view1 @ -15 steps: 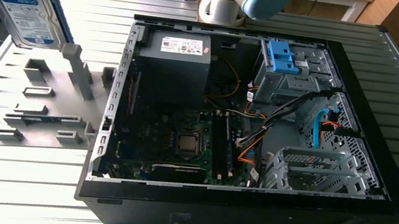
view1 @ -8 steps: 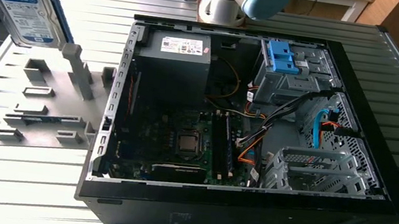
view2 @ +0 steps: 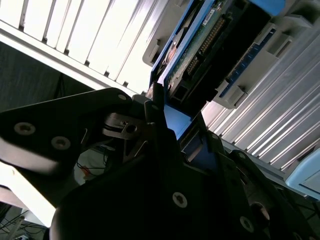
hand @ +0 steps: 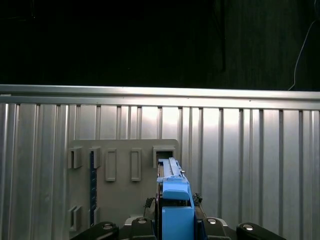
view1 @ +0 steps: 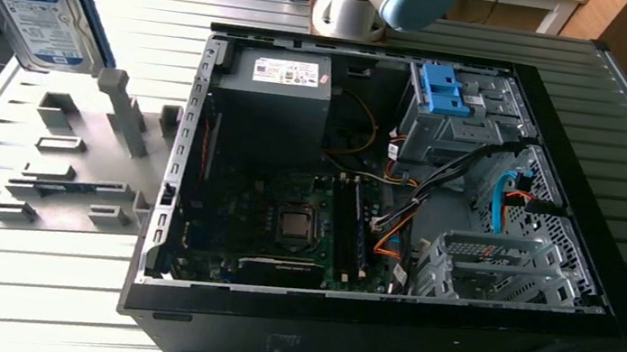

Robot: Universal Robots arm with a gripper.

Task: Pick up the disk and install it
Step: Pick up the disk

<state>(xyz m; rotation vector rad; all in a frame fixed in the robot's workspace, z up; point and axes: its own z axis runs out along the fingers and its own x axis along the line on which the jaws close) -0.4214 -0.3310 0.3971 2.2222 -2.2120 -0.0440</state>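
Your gripper (hand: 175,212) is closed tight on the disk (view1: 44,13), gripping its blue-framed edges and holding it upright over the rack (view1: 69,189). You cannot tell whether its far end is free of the rack's slot. In the exterior view it hangs at the far left, well apart from the case (view1: 175,167). Bare ribbed table (view1: 19,292) lies around the rack, and the case's top is open, with a metal cage (view1: 483,267) by its right wall.

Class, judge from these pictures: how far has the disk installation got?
Done: the disk is lifted, upright above the grey holder in the exterior view. In hand: the gripper is shut on its blue frame. Left: the disk is not yet inside the open computer case.
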